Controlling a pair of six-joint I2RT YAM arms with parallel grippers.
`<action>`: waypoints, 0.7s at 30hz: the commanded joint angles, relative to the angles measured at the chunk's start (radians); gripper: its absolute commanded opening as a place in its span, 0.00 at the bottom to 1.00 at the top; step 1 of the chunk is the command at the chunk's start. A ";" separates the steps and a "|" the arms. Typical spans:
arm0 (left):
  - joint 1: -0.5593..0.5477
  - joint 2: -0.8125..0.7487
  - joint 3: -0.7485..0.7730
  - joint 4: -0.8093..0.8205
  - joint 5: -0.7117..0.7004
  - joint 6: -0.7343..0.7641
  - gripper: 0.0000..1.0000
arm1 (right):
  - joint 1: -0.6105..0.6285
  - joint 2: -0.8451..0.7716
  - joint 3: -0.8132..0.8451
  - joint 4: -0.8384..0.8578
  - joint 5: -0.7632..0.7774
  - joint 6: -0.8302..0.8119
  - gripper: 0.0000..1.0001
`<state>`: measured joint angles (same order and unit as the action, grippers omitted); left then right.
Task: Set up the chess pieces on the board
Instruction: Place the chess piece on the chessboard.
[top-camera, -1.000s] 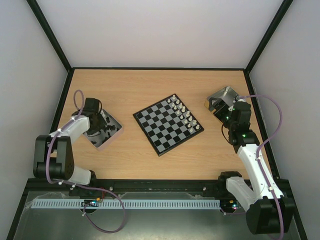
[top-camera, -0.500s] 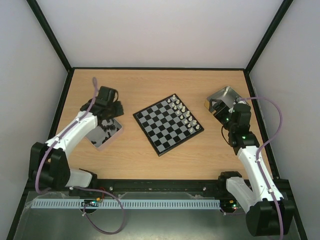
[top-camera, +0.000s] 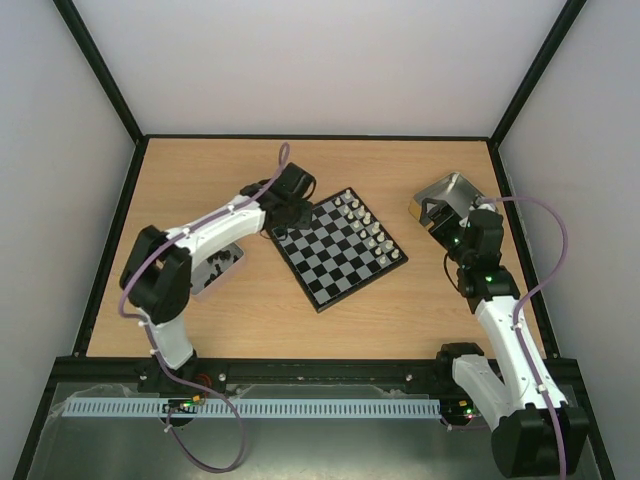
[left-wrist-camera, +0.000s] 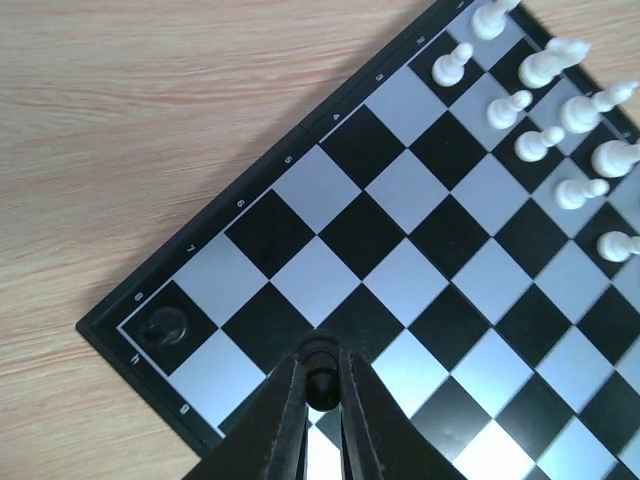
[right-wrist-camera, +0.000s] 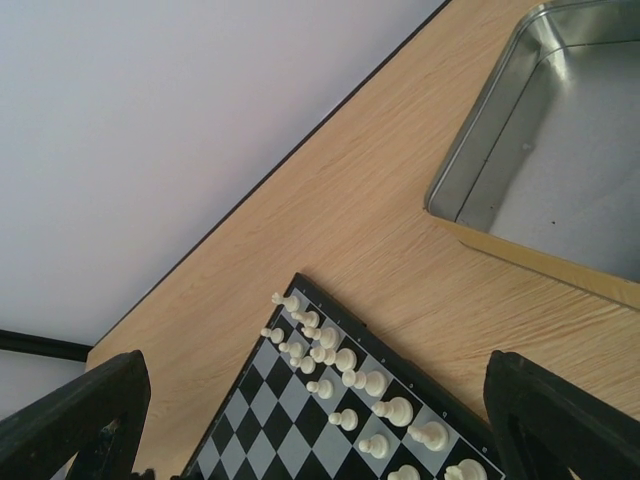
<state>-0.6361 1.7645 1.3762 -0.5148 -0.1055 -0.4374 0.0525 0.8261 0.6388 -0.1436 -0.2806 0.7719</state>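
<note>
The board (top-camera: 335, 265) lies turned diamond-wise at the table's middle. White chess pieces (top-camera: 365, 225) fill two rows along its far right edge. My left gripper (left-wrist-camera: 320, 385) is shut on a small black piece (left-wrist-camera: 320, 372), low over the squares by the board's left corner. One black piece (left-wrist-camera: 163, 325) stands on the corner square there. My right gripper (right-wrist-camera: 315, 400) is open with nothing between its fingers, hanging over the table to the right of the board (right-wrist-camera: 260, 420) and looking toward the white pieces (right-wrist-camera: 345, 375).
A shallow metal tin (top-camera: 232, 258) with black pieces lies left of the board, partly under the left arm. A second tin (right-wrist-camera: 560, 190) sits at the right, just behind the right gripper (top-camera: 440, 215). Black frame rails edge the table.
The left arm has swung right from the left tin to the board's left corner, carrying the black piece. The right arm has hardly moved.
</note>
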 joint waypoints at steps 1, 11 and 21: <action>0.001 0.094 0.078 -0.081 -0.023 0.016 0.11 | -0.002 -0.021 -0.024 0.008 0.028 0.002 0.90; 0.051 0.211 0.155 -0.137 -0.013 -0.001 0.11 | -0.002 -0.016 -0.026 0.010 0.033 0.002 0.90; 0.073 0.266 0.176 -0.162 -0.005 0.006 0.11 | -0.002 -0.010 -0.028 0.015 0.031 0.001 0.90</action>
<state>-0.5575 2.0010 1.5257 -0.6338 -0.1120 -0.4339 0.0525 0.8181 0.6186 -0.1440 -0.2687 0.7719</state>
